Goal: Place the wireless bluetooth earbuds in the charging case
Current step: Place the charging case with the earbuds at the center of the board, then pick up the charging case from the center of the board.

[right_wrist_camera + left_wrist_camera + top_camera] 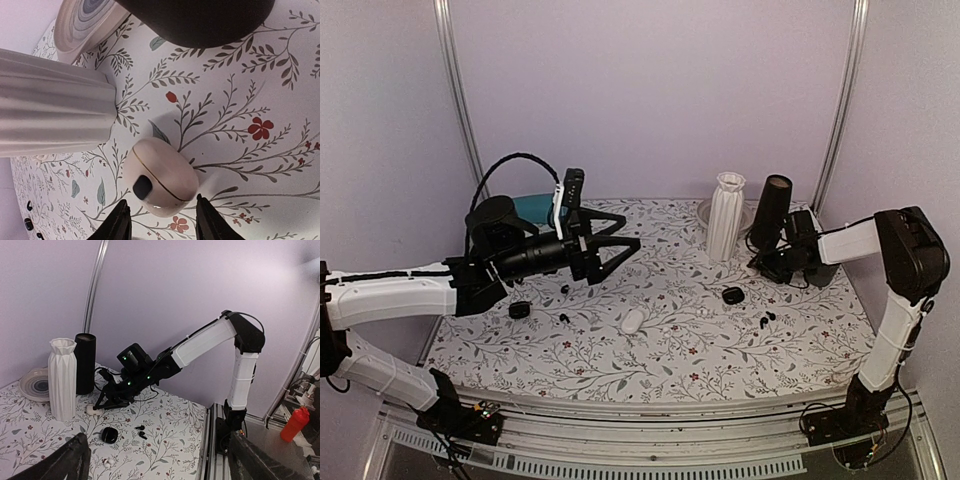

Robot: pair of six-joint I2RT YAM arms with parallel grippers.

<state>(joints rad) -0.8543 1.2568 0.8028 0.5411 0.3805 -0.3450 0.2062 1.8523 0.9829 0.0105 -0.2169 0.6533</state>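
Observation:
A closed pale pink-white charging case (162,177) with a dark square spot lies on the floral table, just beyond my right gripper (162,222). Its jaws stand apart on either side of the case and do not touch it. That same pale case (93,411) also shows in the left wrist view, below the right gripper (102,405). A black charging case (733,295) lies closer to the table's middle, with two black earbuds (765,320) beside it. My left gripper (625,232) hangs open and empty above the table's left side.
A white ribbed vase (725,215), a black cylinder (770,210) and a plate (35,385) crowd the back right around the right gripper. Another white case (633,320), a black case (520,310) and small black buds (563,317) lie left of centre.

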